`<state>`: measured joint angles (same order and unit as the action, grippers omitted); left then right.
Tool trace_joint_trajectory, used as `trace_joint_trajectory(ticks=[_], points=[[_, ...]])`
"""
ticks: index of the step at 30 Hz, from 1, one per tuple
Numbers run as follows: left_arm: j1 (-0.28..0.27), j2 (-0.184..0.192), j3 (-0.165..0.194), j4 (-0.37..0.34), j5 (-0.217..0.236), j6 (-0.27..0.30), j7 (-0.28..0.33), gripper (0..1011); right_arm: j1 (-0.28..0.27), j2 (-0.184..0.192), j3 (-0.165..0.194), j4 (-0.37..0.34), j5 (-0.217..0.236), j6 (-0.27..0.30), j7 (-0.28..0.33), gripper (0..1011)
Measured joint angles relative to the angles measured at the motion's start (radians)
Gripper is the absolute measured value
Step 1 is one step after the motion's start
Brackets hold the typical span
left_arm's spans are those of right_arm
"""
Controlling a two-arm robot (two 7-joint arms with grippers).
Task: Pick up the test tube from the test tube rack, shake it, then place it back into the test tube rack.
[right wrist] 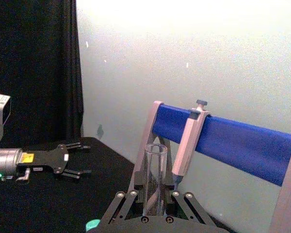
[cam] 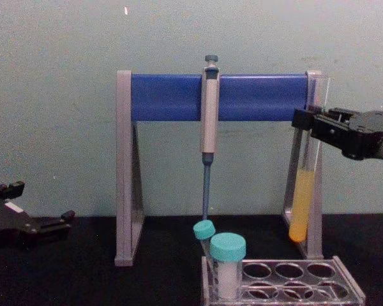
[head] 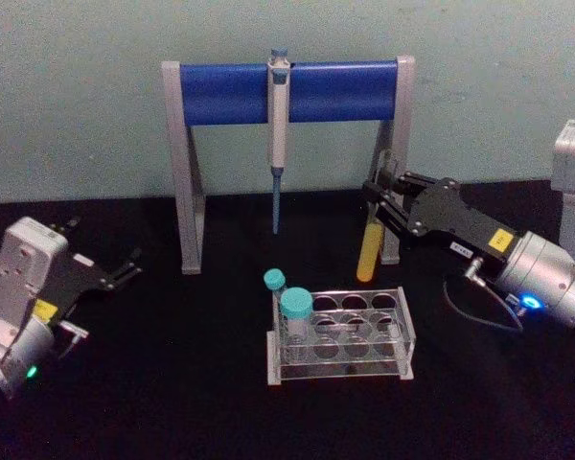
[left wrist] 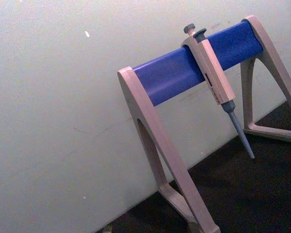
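1. The test tube rack stands on the black bench, about midway between the left and right edges and nearest the front edge of all the things. Two short teal-capped tubes stand at its left end, one behind the other.
2. The left gripper lies low near the bench's left edge, well apart from the rack. Its black fingers are spread wide with nothing between them, and they point toward the middle of the bench.
3. The test tube is out of the rack, just beyond the rack's far right corner. It hangs nearly upright, leaning slightly, with yellow-orange liquid in its lower part and clear glass above. In the chest view its round bottom shows in front of the right leg of the pipette stand. It hangs clear of the bench.
4. The right gripper reaches in from the bench's right edge and is clamped on the clear upper part of the test tube. In the right wrist view the tube's open mouth rises above the fingers.
5. The pipette stand, with grey legs and a blue crossbar, stands along the far edge of the bench. A grey-blue pipette hangs from the middle of the bar, tip down.
6. A pale wall closes the scene behind the stand
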<state>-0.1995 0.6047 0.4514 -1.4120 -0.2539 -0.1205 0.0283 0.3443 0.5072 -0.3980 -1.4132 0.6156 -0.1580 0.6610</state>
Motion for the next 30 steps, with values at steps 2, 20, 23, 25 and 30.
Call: trace_joint_trajectory(ticks=[2, 20, 23, 25, 30], points=[[0.0, 0.0, 0.0, 0.0, 0.0, 0.0, 0.0, 1001, -0.001, -0.005, 0.002, 0.002, -0.01, -0.013, -0.005, 233], [0.0, 0.0, 0.0, 0.0, 0.0, 0.0, 0.0, 1001, 0.024, -0.044, -0.009, 0.042, -0.05, -0.054, 0.025, 233], [0.0, 0.0, 0.0, 0.0, 0.0, 0.0, 0.0, 1001, 0.027, -0.044, -0.014, 0.042, -0.049, -0.055, 0.041, 233], [0.0, 0.0, 0.0, 0.0, 0.0, 0.0, 0.0, 1001, 0.028, -0.039, -0.022, 0.036, -0.04, -0.055, 0.066, 233], [0.0, 0.0, 0.0, 0.0, 0.0, 0.0, 0.0, 1001, 0.022, -0.021, -0.028, 0.021, -0.018, -0.052, 0.104, 233]])
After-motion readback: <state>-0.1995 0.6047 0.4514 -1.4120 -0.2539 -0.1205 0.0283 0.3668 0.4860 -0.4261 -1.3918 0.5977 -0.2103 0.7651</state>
